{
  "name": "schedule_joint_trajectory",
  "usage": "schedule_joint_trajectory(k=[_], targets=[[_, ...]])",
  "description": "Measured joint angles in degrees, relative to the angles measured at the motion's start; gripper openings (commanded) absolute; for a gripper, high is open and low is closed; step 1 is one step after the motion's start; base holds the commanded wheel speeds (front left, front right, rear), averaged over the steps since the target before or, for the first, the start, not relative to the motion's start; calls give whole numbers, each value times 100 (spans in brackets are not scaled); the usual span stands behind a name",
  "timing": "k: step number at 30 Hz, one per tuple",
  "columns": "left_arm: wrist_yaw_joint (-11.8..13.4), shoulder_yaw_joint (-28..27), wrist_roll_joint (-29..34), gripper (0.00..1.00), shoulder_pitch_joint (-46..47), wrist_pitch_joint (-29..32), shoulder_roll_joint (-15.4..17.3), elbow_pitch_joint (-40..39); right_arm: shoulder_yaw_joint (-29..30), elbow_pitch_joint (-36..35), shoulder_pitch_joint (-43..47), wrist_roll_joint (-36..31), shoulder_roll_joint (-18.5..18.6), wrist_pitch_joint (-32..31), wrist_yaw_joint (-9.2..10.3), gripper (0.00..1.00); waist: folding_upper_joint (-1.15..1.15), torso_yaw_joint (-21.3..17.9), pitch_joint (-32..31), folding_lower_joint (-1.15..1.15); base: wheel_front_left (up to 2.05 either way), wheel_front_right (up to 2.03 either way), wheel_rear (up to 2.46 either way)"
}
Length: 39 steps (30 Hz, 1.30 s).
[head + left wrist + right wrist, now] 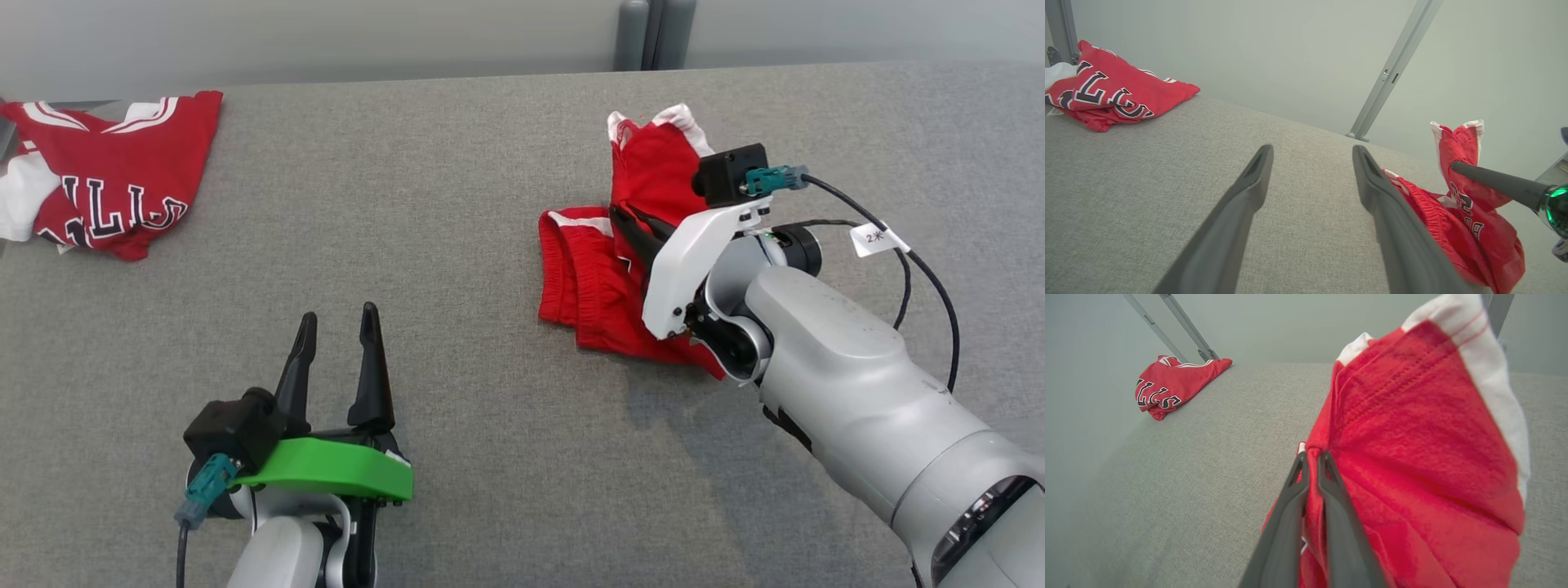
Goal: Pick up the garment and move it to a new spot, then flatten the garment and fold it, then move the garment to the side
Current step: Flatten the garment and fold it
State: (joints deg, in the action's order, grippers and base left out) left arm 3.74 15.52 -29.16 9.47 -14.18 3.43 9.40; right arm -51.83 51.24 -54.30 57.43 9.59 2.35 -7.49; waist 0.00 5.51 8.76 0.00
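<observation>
Red white-trimmed fabric shorts (588, 282), crumpled: upper fold raised, pinched in right claw (624, 214); remainder on grey fabric worktop (473, 204). Left claw (339, 313) spread wide, empty, well apart.

The right gripper (1312, 457) has its fingers (1290, 506) pinched on a fold of the red garment (1412, 437), its white-trimmed edge raised above the grey bench (1200, 477). A red lettered jersey (1171, 384) lies well apart.

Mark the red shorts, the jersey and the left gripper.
red shorts (584, 282): head view, on the gathered waistband.
jersey (122, 196): head view, on its lettered front.
left gripper (339, 312): head view, midway between the fingertips.
</observation>
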Motion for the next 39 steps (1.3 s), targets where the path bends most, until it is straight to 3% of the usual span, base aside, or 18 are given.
schedule_joint_trajectory(k=[22, 24, 27, 28, 39], targets=[[-29, 44, -75, 100, 240, -60, -32, 194, -566, 538, 64, -257, -488, -38, 0, 2, 0, 159, 260, 0, 0, 0, 0], [-29, 44, -78, 100, 242, -60, -33, 203, -588, 561, 63, -264, -499, -23, 0, 15, 0, 155, 259, 0, 0, 0, 0], [-29, 48, -81, 100, 263, -62, -35, 225, -655, 641, 57, -301, -524, 7, 0, 46, 0, 141, 252, 0, 0, 0, 0], [-30, 54, -81, 100, 268, -62, -36, 232, -668, 665, 57, -304, -536, 30, 0, 100, 0, 137, 246, 0, 0, 0, 0], [-43, 21, -80, 100, 252, -78, -38, 252, -682, 528, -31, -267, -545, 435, 0, 100, 0, 14, 118, 0, 0, 0, 0]])
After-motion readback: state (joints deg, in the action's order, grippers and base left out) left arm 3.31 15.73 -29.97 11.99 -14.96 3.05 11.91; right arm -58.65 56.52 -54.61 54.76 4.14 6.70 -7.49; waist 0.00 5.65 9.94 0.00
